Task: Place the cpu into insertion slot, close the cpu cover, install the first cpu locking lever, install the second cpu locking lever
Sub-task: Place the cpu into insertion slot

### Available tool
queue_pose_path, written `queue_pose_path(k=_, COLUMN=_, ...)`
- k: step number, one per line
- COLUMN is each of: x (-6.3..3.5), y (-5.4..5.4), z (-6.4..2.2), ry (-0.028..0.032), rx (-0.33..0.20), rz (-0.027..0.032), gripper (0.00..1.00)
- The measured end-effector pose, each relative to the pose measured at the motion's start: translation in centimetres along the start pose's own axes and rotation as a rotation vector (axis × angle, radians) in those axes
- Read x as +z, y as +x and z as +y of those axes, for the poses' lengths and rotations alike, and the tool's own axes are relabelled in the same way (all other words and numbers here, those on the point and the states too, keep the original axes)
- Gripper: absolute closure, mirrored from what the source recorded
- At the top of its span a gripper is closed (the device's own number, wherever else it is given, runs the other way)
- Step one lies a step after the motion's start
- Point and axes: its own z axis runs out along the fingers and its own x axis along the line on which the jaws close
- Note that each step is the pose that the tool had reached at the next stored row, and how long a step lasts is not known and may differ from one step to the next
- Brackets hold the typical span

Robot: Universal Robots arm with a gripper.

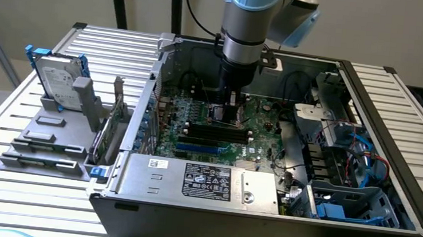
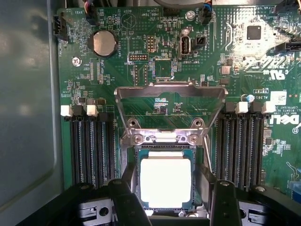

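We see the gripper (image 2: 174,187) hanging just over the cpu (image 2: 165,181) with jaws spread wide and empty, the chip lying flat in the insertion slot (image 2: 193,155) of the green board (image 2: 84,61), the cpu cover (image 2: 169,90) swung open.

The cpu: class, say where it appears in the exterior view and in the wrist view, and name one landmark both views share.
Exterior view: hidden under the pincer, above the green board.
Wrist view: the cpu lies in the insertion slot, between the open pincer's fingers.
Shared landmark: the black memory slots beside the slot.
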Motion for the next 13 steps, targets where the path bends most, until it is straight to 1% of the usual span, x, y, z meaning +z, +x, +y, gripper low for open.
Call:
queue_pose_path(k=4, x=-1.26, y=0.0, z=-0.05, ry=0.0013, rx=0.001, rz=0.0012, gripper=0.38)
queue_pose_path(k=6, x=-1.97, y=0.0, z=-0.20, ry=0.0013, rx=0.001, rz=0.0022, gripper=0.38)
queue_pose_path(k=7, x=-2.31, y=-0.1, z=-0.31, ry=0.0014, rx=0.001, rz=0.0026, gripper=0.40)
queue_pose_path(k=8, x=-2.60, y=-0.1, z=-0.46, ry=0.0014, rx=0.001, rz=0.0030, gripper=0.40)
queue_pose_path(k=9, x=-2.82, y=-0.2, z=-0.68, ry=0.0014, rx=0.001, rz=0.0032, gripper=0.47)
queue_pose_path(k=10, x=-2.95, y=-0.3, z=-0.99, ry=0.0013, rx=0.001, rz=0.0035, gripper=0.47)
queue_pose_path(k=13, x=-3.18, y=-0.7, z=-2.29, ry=0.0014, rx=0.001, rz=0.0033, gripper=0.64)
